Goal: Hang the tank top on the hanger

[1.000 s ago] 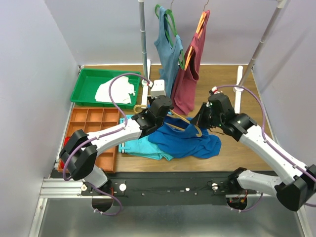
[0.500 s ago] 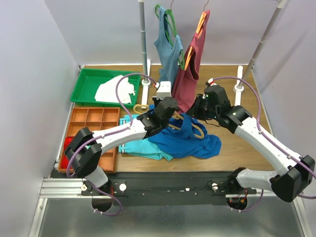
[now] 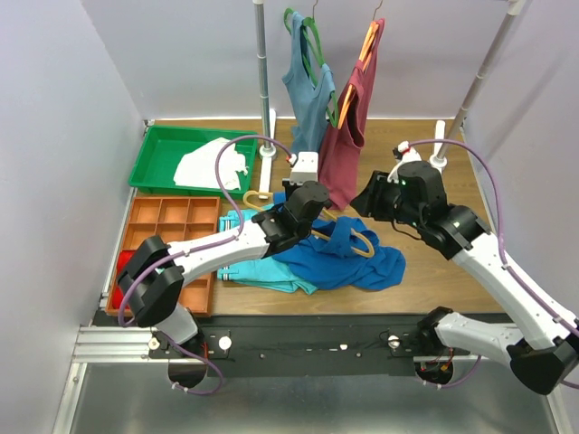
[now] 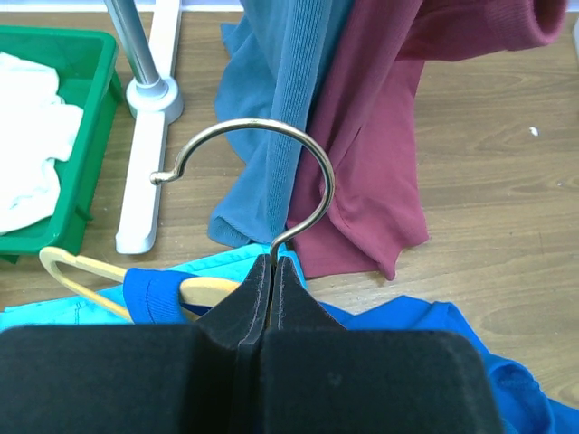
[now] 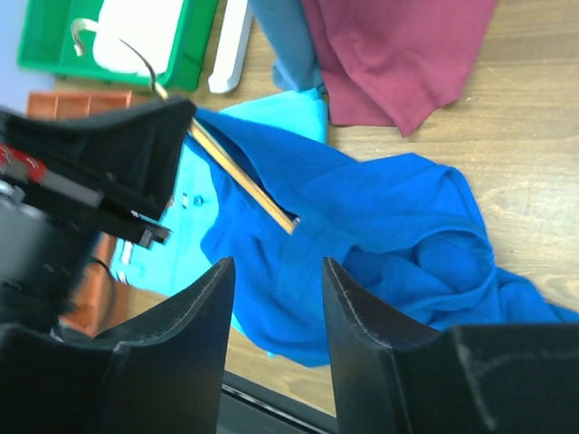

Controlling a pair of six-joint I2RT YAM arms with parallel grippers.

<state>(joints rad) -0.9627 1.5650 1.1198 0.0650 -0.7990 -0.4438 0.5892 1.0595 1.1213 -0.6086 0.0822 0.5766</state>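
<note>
You have the left gripper (image 4: 273, 280) clamped on the hanger (image 5: 244, 185) at its hook, right gripper (image 5: 273, 264) open and empty above the tank top (image 3: 348, 262) heaped mid-way across the table (image 3: 434, 271), so lifting now could let the unheld cloth slide off.

Bare table (image 3: 425, 276) right of the tank top (image 3: 357, 264) gives the right gripper (image 5: 274, 271) passage, while the hanging grey-blue top (image 4: 262, 81) and maroon top (image 4: 380, 136) crowd the hook (image 4: 262, 124) of the hanger (image 4: 77, 271), perhaps touching it.
</note>
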